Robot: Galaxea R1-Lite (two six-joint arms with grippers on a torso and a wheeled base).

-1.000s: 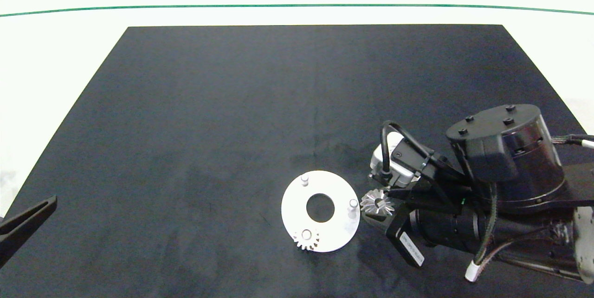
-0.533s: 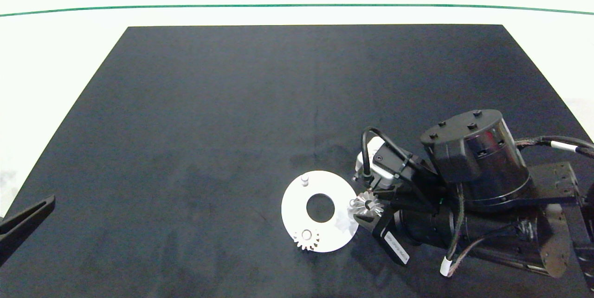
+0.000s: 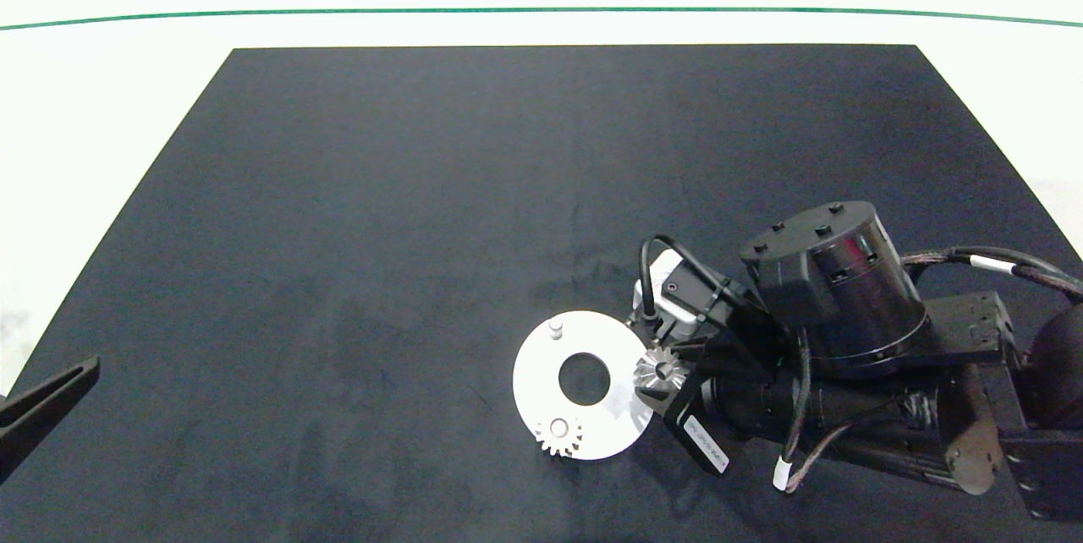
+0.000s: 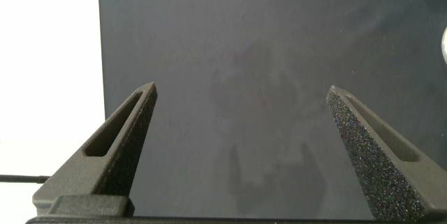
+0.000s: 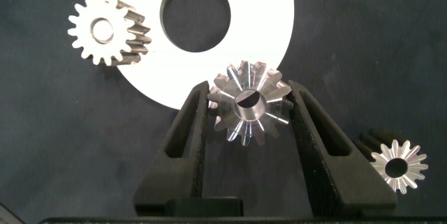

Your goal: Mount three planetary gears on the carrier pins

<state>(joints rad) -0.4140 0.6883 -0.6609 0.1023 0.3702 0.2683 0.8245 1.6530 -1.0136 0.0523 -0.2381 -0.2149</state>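
The flat white disc (image 3: 541,374) lies on the black mat, with its big centre hole showing. One silver gear (image 3: 558,436) sits on the disc's near pin and shows in the right wrist view too (image 5: 108,31). The far pin (image 3: 555,328) stands bare. My right gripper (image 5: 248,98) is shut on a second gear (image 5: 248,105), holding it over the disc's right edge (image 3: 661,370), where it hides the third pin. A third gear (image 5: 398,166) lies on the mat beside the right fingers, under the arm in the head view. My left gripper (image 4: 241,105) hangs open at the mat's left edge, holding nothing.
The black mat (image 3: 423,188) covers most of the white table. The bulky right arm (image 3: 829,306) reaches in from the right, just beside the disc. Only one left finger (image 3: 51,397) shows at the head view's left edge.
My right gripper has carried its gear leftward, from beside the disc to over the disc's right pin, which is now covered. The left arm has not moved.
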